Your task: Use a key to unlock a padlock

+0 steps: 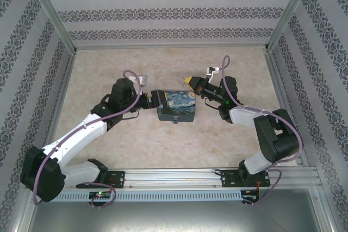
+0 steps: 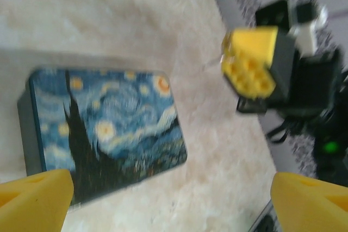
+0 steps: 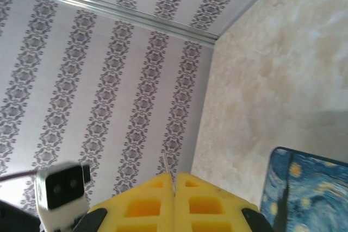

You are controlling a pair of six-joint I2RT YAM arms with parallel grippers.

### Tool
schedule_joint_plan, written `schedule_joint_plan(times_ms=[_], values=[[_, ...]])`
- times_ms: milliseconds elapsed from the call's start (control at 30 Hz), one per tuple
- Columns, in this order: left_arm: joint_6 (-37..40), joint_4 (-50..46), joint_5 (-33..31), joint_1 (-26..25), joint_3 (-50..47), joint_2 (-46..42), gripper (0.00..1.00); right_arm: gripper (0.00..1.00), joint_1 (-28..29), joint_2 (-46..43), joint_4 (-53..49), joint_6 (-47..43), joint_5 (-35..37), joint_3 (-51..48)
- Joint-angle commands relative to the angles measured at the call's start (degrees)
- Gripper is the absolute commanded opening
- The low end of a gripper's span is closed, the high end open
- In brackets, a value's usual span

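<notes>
The left fingers [image 2: 35, 199] sit closest to the lens. Their yellow tips are spread wide at the bottom corners of the left wrist view and hold nothing. Just ahead of them a box [image 2: 109, 129] lies flat, its night-sky print facing up. From above, those fingers are at the box's 9 o'clock, just beside its end; whether they touch it cannot be told.

The right fingers [image 3: 206, 205] are pressed together, off toward the box's 1 o'clock and apart from it. A thin metal sliver stands out of the seam between them. It is probably the blade of the key [image 3: 165, 165], with the head buried in the grip. A small blue spot [image 1: 176, 120] juts from the box's 6 o'clock edge. It is the padlock, hanging at the box's front.

By this reading the task is early to midway. The key seems to be in hand but is not in the lock, the padlock is not braced, and no open shackle can be seen. What is left is to steady the padlock, line up the blade, insert it and turn.

The surface [image 1: 228, 134] is a pale, mottled beige. Walls [image 1: 163, 12] of grey striped wallpaper with dark ornament close three sides. A metal rail [image 1: 217, 176] at 6 o'clock carries both arm bases.
</notes>
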Motion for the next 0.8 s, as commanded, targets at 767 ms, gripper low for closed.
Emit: schedule_joint_plan(times_ms=[767], values=[[2.9,29.7,-17.5,-16.1,-13.9,21.4,0.79,0.0,-1.2,0.9,-15.1,-7.8,-0.3,0.2]])
